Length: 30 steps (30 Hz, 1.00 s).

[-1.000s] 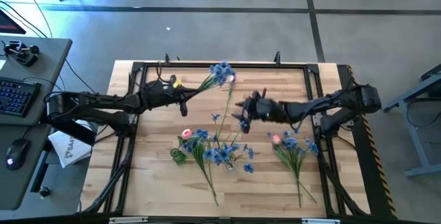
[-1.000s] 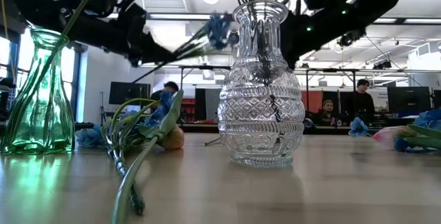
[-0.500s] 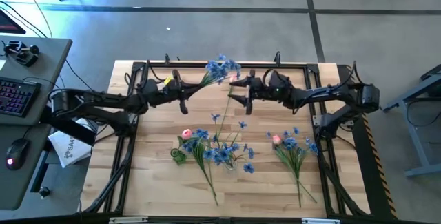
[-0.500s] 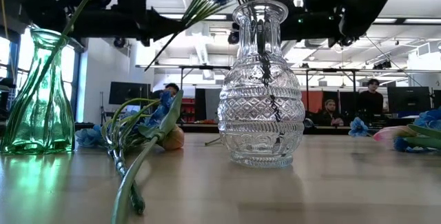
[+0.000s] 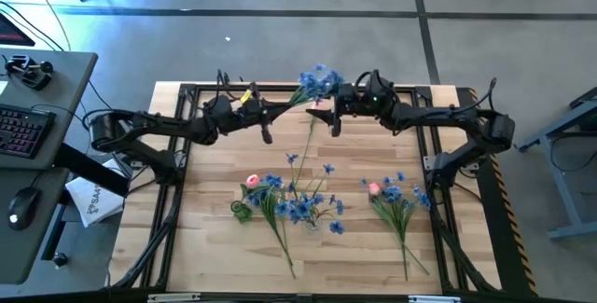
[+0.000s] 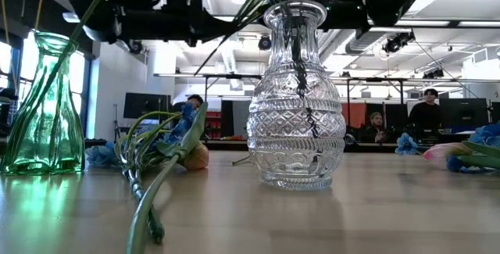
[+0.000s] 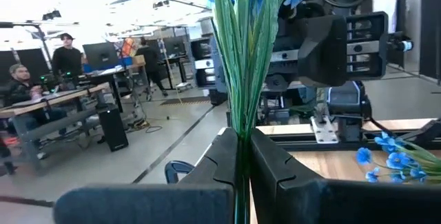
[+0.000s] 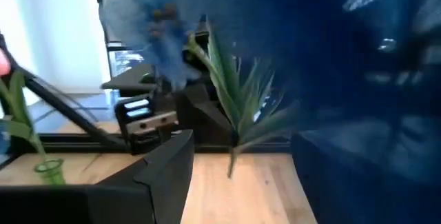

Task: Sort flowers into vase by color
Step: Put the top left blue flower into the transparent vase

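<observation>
Blue-blossomed spray (image 5: 317, 81), thin green stems

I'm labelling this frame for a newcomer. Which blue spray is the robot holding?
Look at the table's far edge, where the two arms meet. The left gripper is shut on the held spray's green stems, its blue blossoms by the open right gripper. It alone is lifted; the other sprays lie on the wood.
</observation>
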Motion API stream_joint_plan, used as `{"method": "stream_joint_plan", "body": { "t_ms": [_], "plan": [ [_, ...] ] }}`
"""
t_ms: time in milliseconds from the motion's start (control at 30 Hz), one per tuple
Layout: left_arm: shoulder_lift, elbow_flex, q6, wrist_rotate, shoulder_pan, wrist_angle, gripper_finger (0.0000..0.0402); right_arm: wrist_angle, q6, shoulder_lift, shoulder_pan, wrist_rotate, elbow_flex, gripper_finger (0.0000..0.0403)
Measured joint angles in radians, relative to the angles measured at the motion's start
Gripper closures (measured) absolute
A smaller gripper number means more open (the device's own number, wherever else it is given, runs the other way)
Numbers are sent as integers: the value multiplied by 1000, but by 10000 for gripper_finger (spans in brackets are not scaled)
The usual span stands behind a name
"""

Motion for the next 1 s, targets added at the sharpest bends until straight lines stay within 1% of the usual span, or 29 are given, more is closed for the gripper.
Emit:
{"method": "stream_joint_plan", "body": {
  "t_ms": [100, 200, 333, 433, 533, 633, 733, 767, 833, 900, 1000],
  "plan": [
    [33, 29, 0, 42, 3, 0, 398, -6, 10, 30, -3, -50, 36, 165],
    [57, 47, 0, 55, 3, 2, 398, -8, 10, 73, -2, -52, 66, 167],
    [64, 52, -5, 52, 3, -7, 393, 20, 12, 117, 0, -65, 100, 192],
    [63, 52, -17, 48, 3, -22, 386, 23, 21, 125, 0, -72, 112, 226],
    [63, 52, -27, 48, 3, -20, 382, 23, 51, 121, 0, -83, 125, 270],
    [63, 52, -44, 48, 3, -29, 380, 22, 83, 109, 0, -101, 136, 320],
    [62, 52, -23, 54, 2, -73, 379, 6, 91, 84, 1, -100, 136, 376],
    [60, 55, -15, 56, 2, -92, 378, -22, 88, 71, 1, -91, 136, 388],
    [52, 57, 0, 54, 1, -139, 378, -93, 86, 37, 7, -32, 136, 392],
    [38, 57, 15, 33, 1, -196, 378, -203, 62, -13, 21, 61, 135, 387],
    [-5, 52, 41, -31, 2, -325, 378, -391, -14, -103, 52, 223, 135, 396]
  ]
}}
